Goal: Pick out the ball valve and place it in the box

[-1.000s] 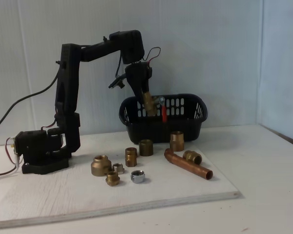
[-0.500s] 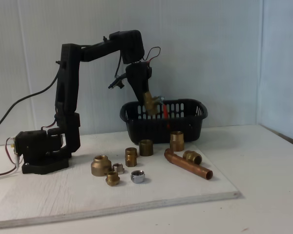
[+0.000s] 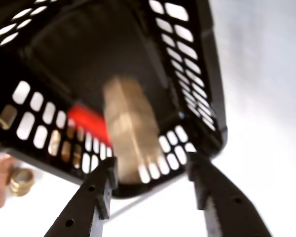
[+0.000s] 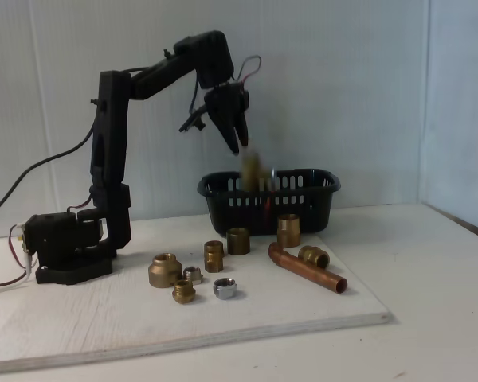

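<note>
Two pincer (image 3: pixel 153 170) fingers slightly parted, gripping nothing, hanging above the box (image 4: pixel 319 208) at frame centre in the fixed view. Ball valve (image 3: pixel 126 126) blurred, clear of the fingers, over the box interior, red handle beside it.

Pale grey wall (image 4: pixel 342 79) behind a white tabletop (image 4: pixel 438 318), evenly lit

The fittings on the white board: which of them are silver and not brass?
The small hexagonal nut at the front, just right of the smallest brass fitting, and the small fitting just right of the big brass one. They alone look silver; the others are brass or copper.
</note>
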